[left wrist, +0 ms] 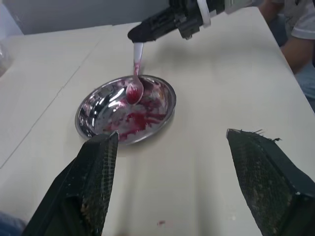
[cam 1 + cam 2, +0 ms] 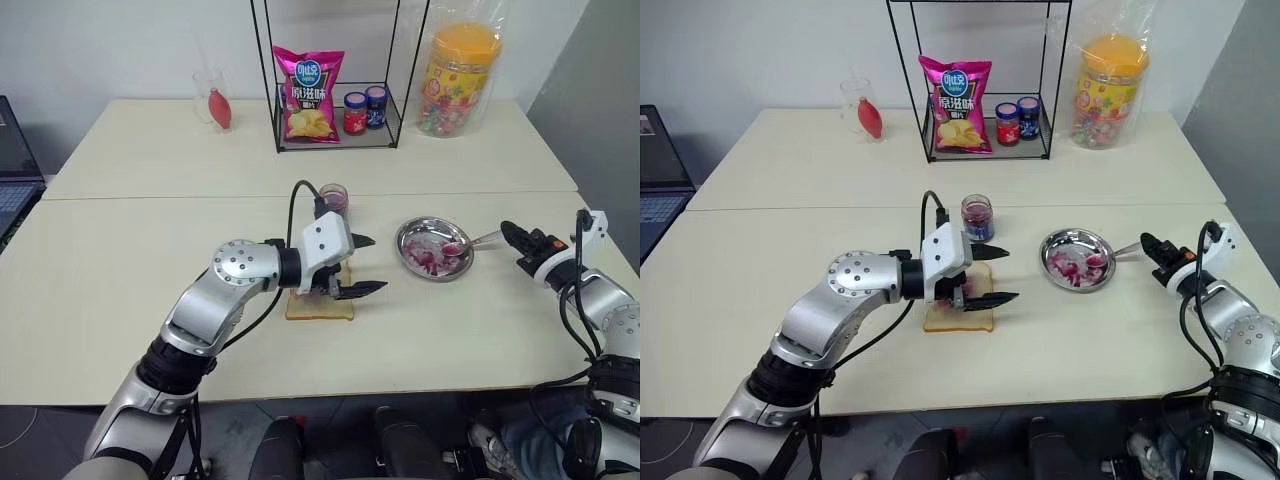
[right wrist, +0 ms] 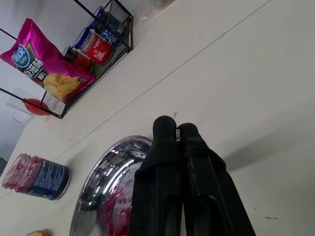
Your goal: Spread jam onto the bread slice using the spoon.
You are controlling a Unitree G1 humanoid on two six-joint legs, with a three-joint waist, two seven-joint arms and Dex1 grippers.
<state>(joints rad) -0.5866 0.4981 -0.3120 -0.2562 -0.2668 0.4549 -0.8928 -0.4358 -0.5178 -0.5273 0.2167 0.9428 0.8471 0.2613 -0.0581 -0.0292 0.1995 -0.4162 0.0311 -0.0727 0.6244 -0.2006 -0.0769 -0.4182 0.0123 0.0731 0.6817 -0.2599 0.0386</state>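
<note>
the pink chip bag [image 2: 956, 104] in the black wire rack [image 2: 980, 150] carries a blue oval logo and white chinese lettering that is too small to read; beside it in the rack stand a red jar [image 2: 1008, 124] and a blue jar [image 2: 1029, 117], both dark-capped, their labels too small to make out. right of the rack is a clear tub [image 2: 1104, 90] of wrapped sweets with an orange lid. the jam jar [image 2: 977, 218], with its blue label band, sits on the table [image 2: 790, 260] just behind the left gripper [image 2: 992, 274], whose two black fingers stand wide apart and grip nothing. the bread slice [image 2: 958, 318] lies flat on the table directly under that gripper and wrist, partly hidden, its lower crust showing. the right gripper [image 2: 516, 236] has its fingers pressed together on the handle of the spoon [image 1: 136, 78]; the spoon's red-stained bowl rests in the round metal dish [image 2: 432, 247], which is smeared with red jam and sits well to the right of the bread slice.
</note>
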